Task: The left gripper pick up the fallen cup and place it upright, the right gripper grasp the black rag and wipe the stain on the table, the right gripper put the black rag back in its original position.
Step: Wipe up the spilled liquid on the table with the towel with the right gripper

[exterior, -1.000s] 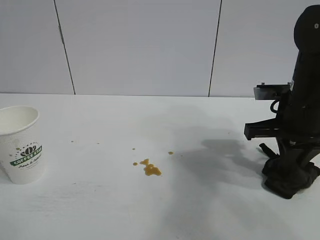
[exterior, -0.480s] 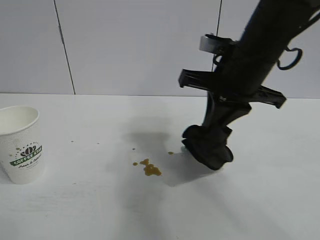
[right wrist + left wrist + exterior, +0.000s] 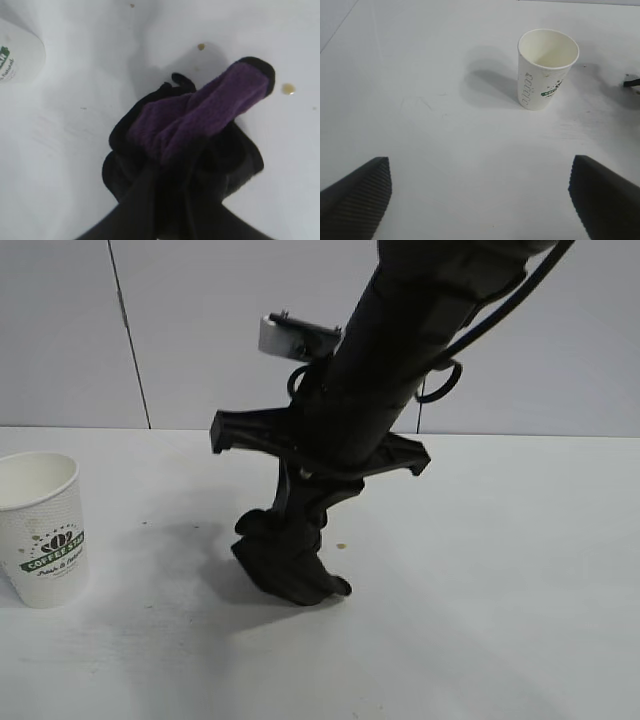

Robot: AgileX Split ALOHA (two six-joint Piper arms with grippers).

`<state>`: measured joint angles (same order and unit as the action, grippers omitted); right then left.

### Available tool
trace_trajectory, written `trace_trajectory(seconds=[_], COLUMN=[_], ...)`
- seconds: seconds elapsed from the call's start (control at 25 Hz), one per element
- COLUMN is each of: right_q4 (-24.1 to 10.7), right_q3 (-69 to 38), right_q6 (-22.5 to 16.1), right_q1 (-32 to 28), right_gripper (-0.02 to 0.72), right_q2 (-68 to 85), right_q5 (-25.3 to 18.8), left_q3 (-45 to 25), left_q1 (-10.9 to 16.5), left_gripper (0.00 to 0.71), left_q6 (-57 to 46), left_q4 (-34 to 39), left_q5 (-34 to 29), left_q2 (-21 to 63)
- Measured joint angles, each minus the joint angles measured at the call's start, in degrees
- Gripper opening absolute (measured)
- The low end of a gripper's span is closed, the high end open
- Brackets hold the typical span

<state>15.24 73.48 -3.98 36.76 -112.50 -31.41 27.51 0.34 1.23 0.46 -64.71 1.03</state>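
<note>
The rag is clamped between the closed fingers of the right gripper and is held just above the table near its middle, with the arm slanting down from the upper right of the exterior view. In the right wrist view the rag is seen bunched under the gripper, its purple patch turned upward and a thin loop sticking out at one edge. The main part of the stain is hidden beneath the cloth — only a few brown specks are visible just beside it, one in the exterior view and others in the wrist view.

The cup is standing upright at the table's left edge, well apart from the rag, with its logo facing the exterior camera. It is seen again in the left wrist view, empty and upright. The left gripper is held wide open short of the cup — nothing is between its fingers.
</note>
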Motion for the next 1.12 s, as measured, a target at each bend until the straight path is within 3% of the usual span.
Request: trace_trajectory(seconds=[0.12,0.24,0.4,0.52,0.6,0.68,0.84,1.12], right_q4=[-0.3,-2.9,-11.8,-20.9,-24.9,-26.2,-23.4,-6.5], right_q3=[0.0,0.1,1.7,2.1,2.1,2.1,2.1,2.1], right_q6=[0.1,-0.3,-5.2,-10.7,-14.1,-15.9,-16.3,-8.7], right_q1=[0.1,-0.1,-2.2,-5.1,-7.0,-8.8,-9.2,-5.9], right_gripper=[0.043,0.043,0.043,0.043,0.043,0.043,0.043,0.042], right_q2=[-3.1,-3.8,-3.8,-3.8,-3.8,-3.8,-3.8,-4.3], right_q5=[-0.1,-0.3,-2.8,-5.6,-6.9,-7.3,-6.3,2.0], left_q3=[0.0,0.0,0.0,0.0,0.0,0.0,0.0,0.0], left_q1=[0.0,0.0,0.0,0.0,0.0,0.0,0.0,0.0], left_gripper=[0.694,0.694,0.694,0.694,0.694,0.694,0.694,0.694], left_q6=[0.0,0.0,0.0,0.0,0.0,0.0,0.0,0.0], left_q4=[0.0,0.0,0.0,0.0,0.0,0.0,0.0,0.0], left_q5=[0.0,0.0,0.0,0.0,0.0,0.0,0.0,0.0], left_q2=[0.0,0.0,0.0,0.0,0.0,0.0,0.0,0.0])
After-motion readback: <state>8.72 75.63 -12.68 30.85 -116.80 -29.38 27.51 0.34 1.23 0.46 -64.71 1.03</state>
